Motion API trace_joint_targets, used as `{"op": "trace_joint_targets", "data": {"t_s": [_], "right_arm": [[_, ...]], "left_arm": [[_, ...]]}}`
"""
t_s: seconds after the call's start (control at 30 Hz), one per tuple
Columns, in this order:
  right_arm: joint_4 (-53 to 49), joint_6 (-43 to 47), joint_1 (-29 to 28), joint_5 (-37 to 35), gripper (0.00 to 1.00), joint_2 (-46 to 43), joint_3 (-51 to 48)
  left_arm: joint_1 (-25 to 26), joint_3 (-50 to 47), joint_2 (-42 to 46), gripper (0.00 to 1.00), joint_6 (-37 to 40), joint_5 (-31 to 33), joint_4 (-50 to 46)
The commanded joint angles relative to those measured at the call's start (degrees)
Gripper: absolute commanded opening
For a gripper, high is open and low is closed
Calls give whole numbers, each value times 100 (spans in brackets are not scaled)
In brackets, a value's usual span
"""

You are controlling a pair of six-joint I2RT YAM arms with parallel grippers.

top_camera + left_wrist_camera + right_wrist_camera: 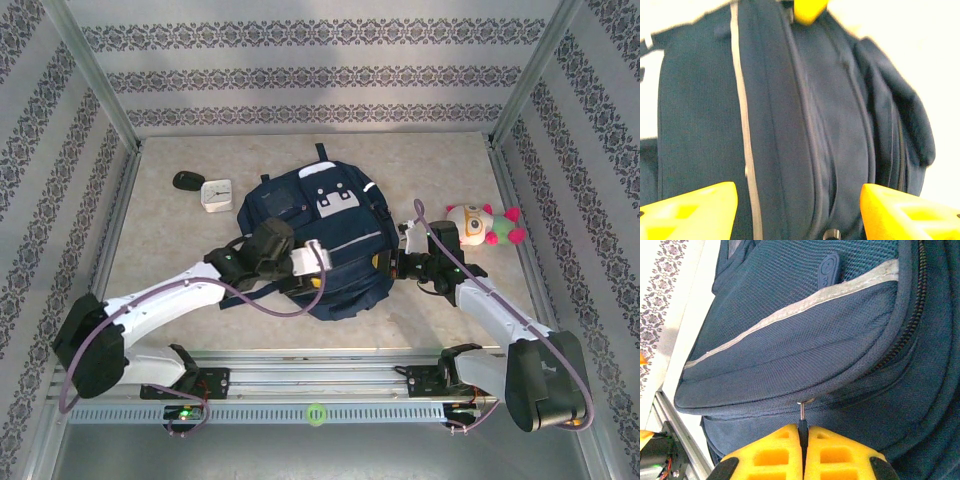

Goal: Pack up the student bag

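Student bag [290, 205]: lying flat mid-table, front pockets up, one end toward the arms; navy cloth with grey-white trim.
Left gripper [797, 215]: spread wide over the bag's zip lines, clasping nothing; yellow fingers [690, 212] well apart, one at each side.
Right gripper [803, 447]: pinched tight on the zipper pull [802, 426], just under the front pocket's edge.
Handling: probably soft and floppy, sagging wherever unsupported; likely light while unfilled; woven cloth, neither slippery nor fragile.
Where to hold: best at the pull tab for the zip, and at a seam ridge or fold of cloth for bracing; broad flat panels likely to bunch and slip out of a pinch.
Risk: whole bag apt to drag across the table [180, 250] unless pinned.
Nearby: plush toy [482, 225] near the bag's right side; small white square object [215, 193] near its upper left.
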State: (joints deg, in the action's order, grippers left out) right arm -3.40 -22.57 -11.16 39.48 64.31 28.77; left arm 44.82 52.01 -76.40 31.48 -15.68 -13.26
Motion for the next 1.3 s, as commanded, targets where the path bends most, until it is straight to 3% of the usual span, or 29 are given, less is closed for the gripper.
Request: {"op": "trace_joint_targets", "data": {"t_s": [0.0,0.3,0.43,0.57,0.63,0.93,1.23,1.27], "right_arm": [[208,-19,-82,24,0,-17,119],[201,-7,-95,59,0,-32,128],[180,-22,-85,33,0,-103,111],[175,-37,15,111,0,-83,133],[155,-22,75,156,0,-74,176],[-63,101,344,244,0,-66,324],[-49,82,157,329,0,-210,280],[-38,65,111,266,0,-263,254]], "left_arm": [[364,495,-455,66,-537,193,665],[642,1324,-1884,67,-750,935,869],[633,1295,-2007,43,-576,1345,926],[529,925,-1650,5,-148,1039,749],[368,770,-1430,0,75,574,438],[-387,161,-372,0,725,-702,-751],[-762,84,288,1,1026,-1068,-1597],[-756,128,329,8,908,-1153,-1573]]}}
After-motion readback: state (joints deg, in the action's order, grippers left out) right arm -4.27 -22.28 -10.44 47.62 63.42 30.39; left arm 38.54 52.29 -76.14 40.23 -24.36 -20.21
